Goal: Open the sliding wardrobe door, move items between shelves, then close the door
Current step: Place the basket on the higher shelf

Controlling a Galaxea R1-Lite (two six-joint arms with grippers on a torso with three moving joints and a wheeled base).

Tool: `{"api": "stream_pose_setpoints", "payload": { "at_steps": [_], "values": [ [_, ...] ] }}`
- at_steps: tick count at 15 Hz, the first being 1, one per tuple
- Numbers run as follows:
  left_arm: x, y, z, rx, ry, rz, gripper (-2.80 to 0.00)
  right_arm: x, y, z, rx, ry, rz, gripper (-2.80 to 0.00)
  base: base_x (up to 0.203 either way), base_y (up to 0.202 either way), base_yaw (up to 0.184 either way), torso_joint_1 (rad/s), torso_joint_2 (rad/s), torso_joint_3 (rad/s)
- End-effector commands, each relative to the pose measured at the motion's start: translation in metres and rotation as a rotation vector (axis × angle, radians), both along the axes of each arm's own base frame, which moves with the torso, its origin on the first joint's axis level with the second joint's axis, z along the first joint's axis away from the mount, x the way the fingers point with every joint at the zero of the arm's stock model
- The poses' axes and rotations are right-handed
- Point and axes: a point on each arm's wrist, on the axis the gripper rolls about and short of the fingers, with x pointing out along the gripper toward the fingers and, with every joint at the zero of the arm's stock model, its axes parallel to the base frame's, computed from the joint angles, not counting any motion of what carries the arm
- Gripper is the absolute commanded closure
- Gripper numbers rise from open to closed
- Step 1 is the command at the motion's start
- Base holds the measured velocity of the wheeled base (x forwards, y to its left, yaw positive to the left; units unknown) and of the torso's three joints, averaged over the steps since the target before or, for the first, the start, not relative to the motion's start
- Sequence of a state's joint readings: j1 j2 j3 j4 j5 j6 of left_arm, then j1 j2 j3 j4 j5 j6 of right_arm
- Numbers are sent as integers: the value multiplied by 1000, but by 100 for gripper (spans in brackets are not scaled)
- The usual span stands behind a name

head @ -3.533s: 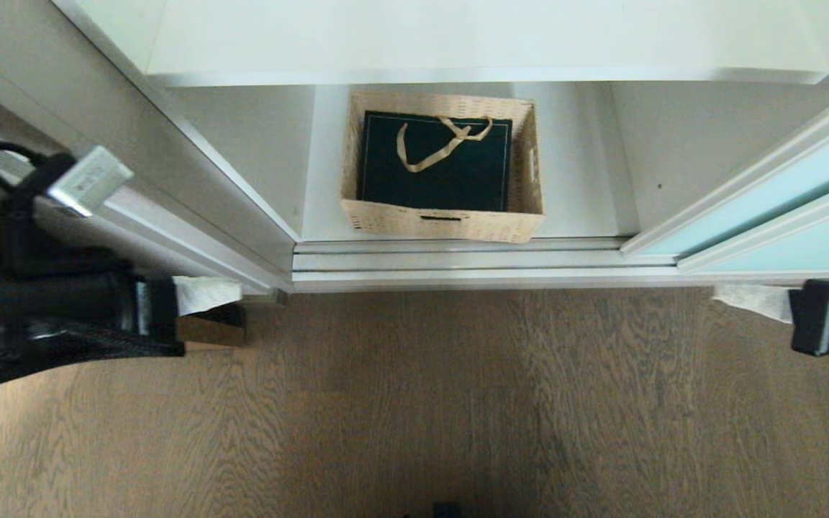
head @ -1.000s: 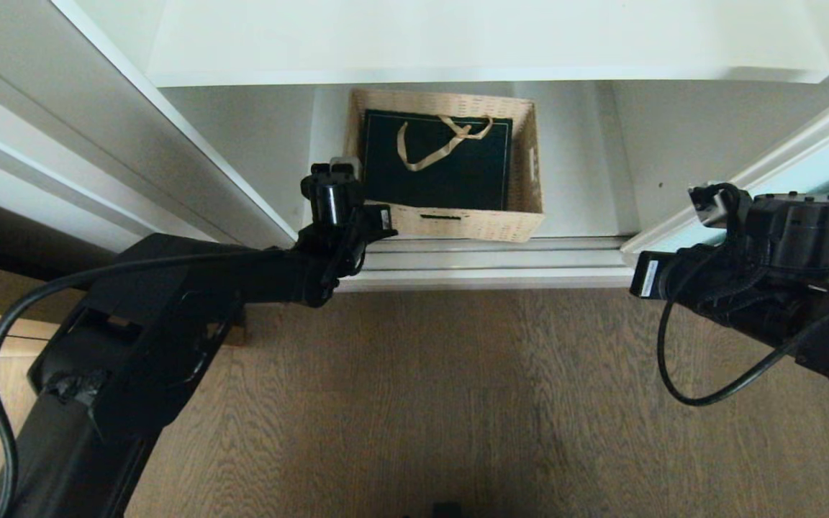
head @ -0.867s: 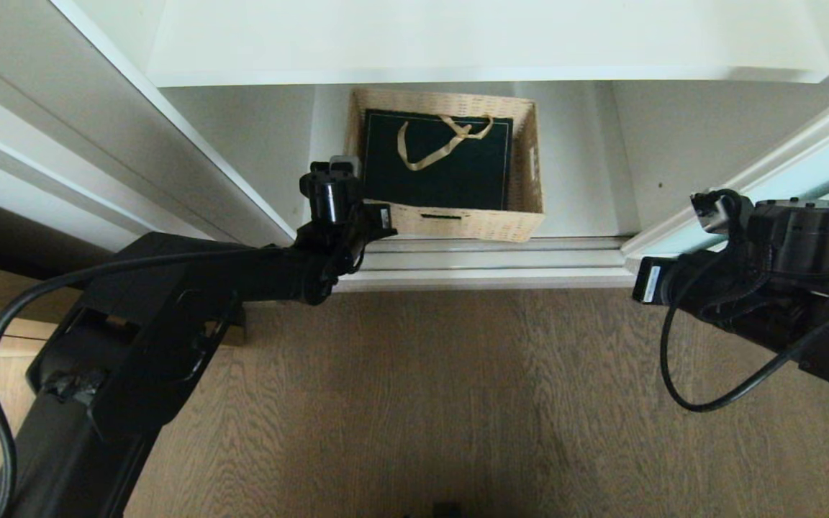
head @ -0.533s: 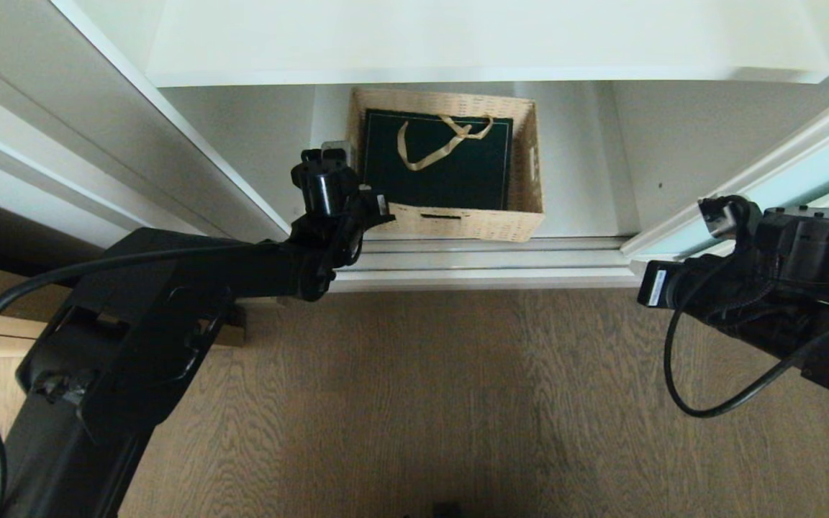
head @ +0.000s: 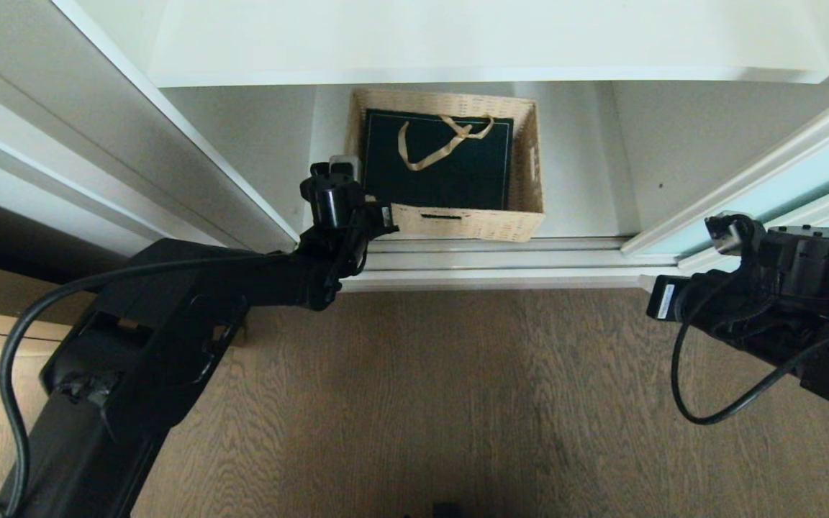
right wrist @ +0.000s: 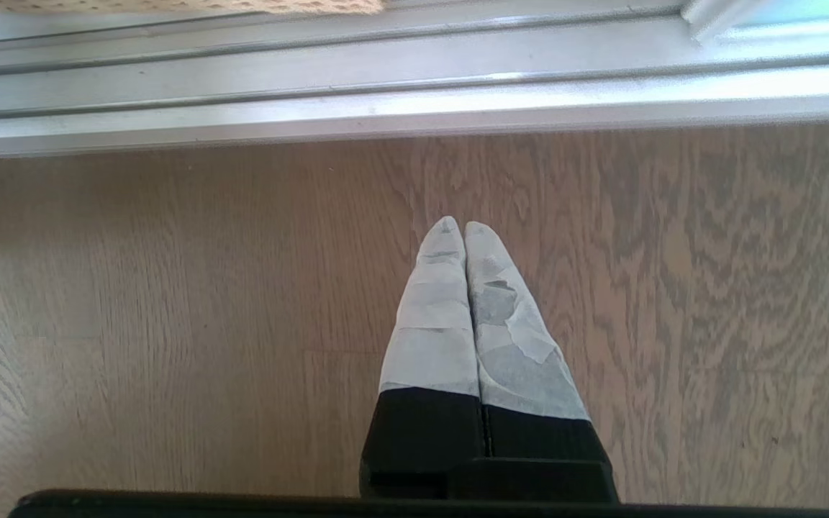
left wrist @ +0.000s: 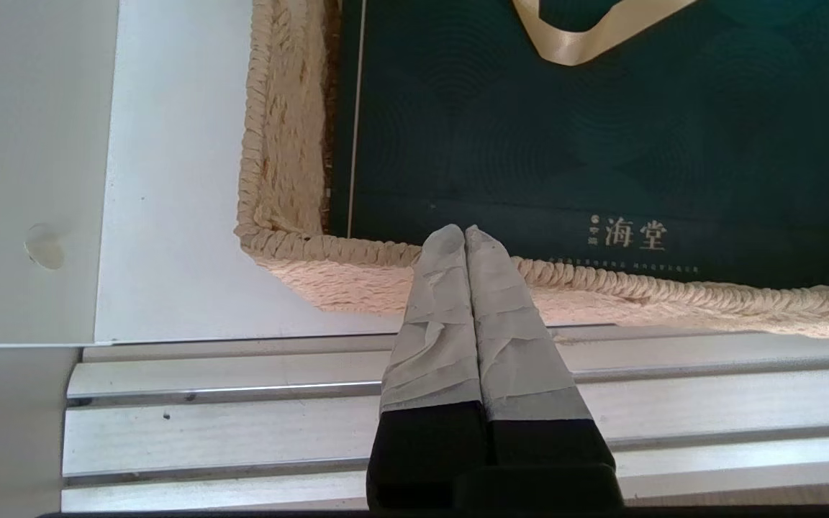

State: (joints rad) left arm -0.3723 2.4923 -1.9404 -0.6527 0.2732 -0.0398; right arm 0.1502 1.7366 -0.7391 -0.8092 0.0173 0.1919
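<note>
Left hand [left wrist: 465, 232] pinched together just over wicker basket's [head: 458, 219] front rim, near its corner. Right hand [right wrist: 463, 226] likewise together, above floor [right wrist: 170, 288], well apart from basket.

**Hidden and cut off**

In the head view the left gripper [head: 333, 188] is masked by its own wrist, which also covers the near left corner of the wicker basket [head: 472, 221]. The sliding wardrobe door [head: 803, 188] runs off the right edge. In the left wrist view the gift bag [left wrist: 601, 144] is cut at the top and right edges, and its small gold print stays unreadable. The right gripper [right wrist: 463, 230] is mostly out of sight in the head view, behind its arm.
</note>
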Motion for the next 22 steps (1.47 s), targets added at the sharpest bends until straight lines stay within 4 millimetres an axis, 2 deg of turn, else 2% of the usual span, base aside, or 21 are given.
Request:
{"api": "stream_pose_setpoints", "payload": {
  "at_steps": [1,4,7,14,15,18,21,22],
  "values": [
    [4,-2,-15,14,34,-13,0,0,-2,-3,2,5,-1,0,0,0,0,0,0,0],
    [2,-2,-11,25,59,-33,0,-2,-4,-3,7,-4,7,0,0,0,0,0,0,0],
    [-12,2,22,31,76,-63,0,-5,-3,-4,8,0,9,0,0,0,0,0,0,0],
    [-17,8,21,120,210,-99,0,-5,-3,-3,57,-5,2,0,0,0,0,0,0,0],
    [-15,13,26,126,176,-90,0,-6,-3,-3,58,-5,2,0,0,0,0,0,0,0],
    [-21,14,60,48,-50,-69,0,-5,-2,-7,57,10,4,0,0,0,0,0,0,0],
    [-17,12,50,62,-38,-54,0,-5,-2,-11,56,19,3,0,0,0,0,0,0,0],
    [-10,10,31,75,-4,-55,0,-5,-2,-11,57,20,4,0,0,0,0,0,0,0]
  ]
}}
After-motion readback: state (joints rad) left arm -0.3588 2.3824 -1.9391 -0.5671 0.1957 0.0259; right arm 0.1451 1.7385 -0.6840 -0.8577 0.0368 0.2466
